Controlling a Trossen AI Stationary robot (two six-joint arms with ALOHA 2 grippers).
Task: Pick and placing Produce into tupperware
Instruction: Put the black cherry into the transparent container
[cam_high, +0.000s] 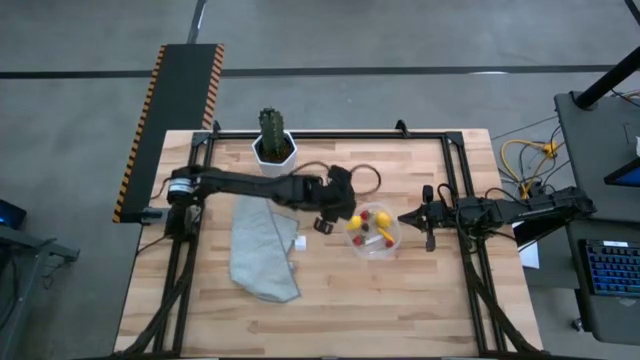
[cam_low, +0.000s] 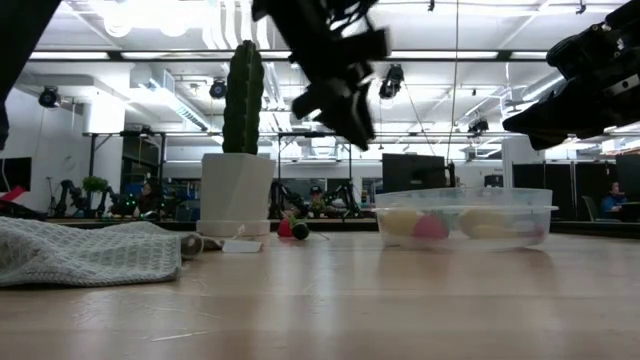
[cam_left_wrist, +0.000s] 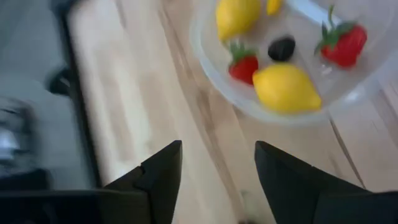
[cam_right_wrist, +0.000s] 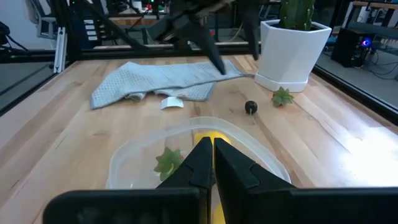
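Note:
The tupperware (cam_high: 373, 245), a round clear tub, stands on the table right of centre. In it lie two yellow lemons (cam_left_wrist: 286, 88), red strawberries (cam_left_wrist: 243, 65) and a dark berry (cam_left_wrist: 282, 48). A dark berry (cam_right_wrist: 250, 107) and a strawberry (cam_right_wrist: 283, 96) lie loose on the table by the cactus pot. I cannot make out the carrot stick. My left gripper (cam_high: 335, 218) hangs open and empty above the table, just left of the tub (cam_low: 465, 215). My right gripper (cam_right_wrist: 208, 155) is shut and empty, raised just right of the tub.
A green cactus in a white pot (cam_high: 273, 147) stands near the far edge. A grey cloth (cam_high: 262, 250) lies crumpled left of centre, with a small flat white tag (cam_high: 300, 242) at its right edge. A cord loop (cam_high: 365, 180) lies behind the left gripper. Bare wood stretches along the near side.

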